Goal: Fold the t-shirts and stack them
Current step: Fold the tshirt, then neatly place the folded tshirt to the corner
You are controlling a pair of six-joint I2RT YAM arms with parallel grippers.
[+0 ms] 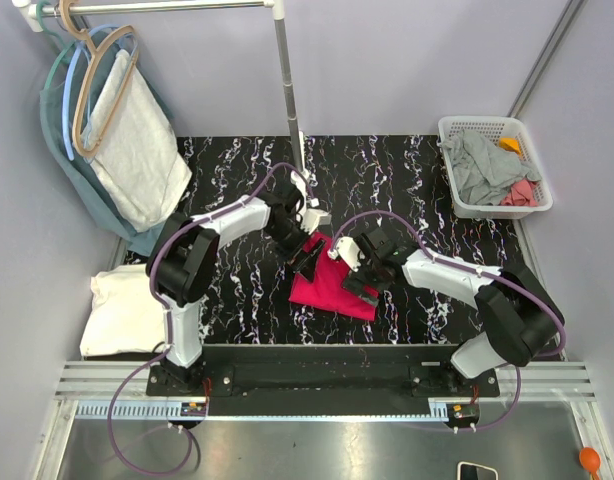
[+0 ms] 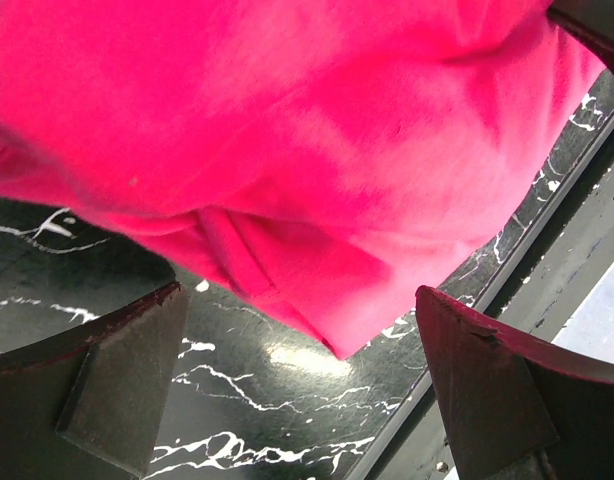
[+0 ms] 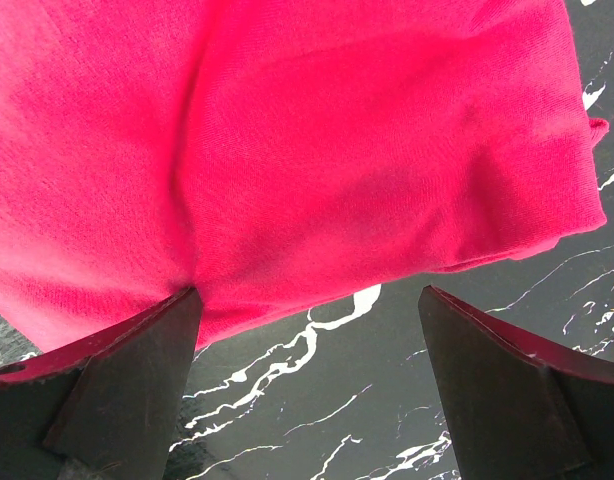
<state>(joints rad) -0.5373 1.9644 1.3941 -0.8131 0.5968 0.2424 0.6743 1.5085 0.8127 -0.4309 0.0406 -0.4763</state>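
Observation:
A pink t-shirt [image 1: 332, 287] lies folded on the black marbled table, at the middle near the front. It fills the upper part of the left wrist view [image 2: 287, 150] and of the right wrist view [image 3: 317, 150]. My left gripper [image 1: 309, 256] is open just over the shirt's far left edge, with nothing between its fingers [image 2: 127, 385]. My right gripper [image 1: 359, 278] is open over the shirt's right part, its left finger [image 3: 137, 375] touching the cloth's edge. The jaws of both stand wide apart.
A white basket [image 1: 492, 165] with grey, orange and pink clothes stands at the back right. A garment rack pole [image 1: 289, 100] rises at the back middle, with hangers and grey shirts [image 1: 127, 140] at the left. A folded cream cloth [image 1: 122, 310] lies left of the table.

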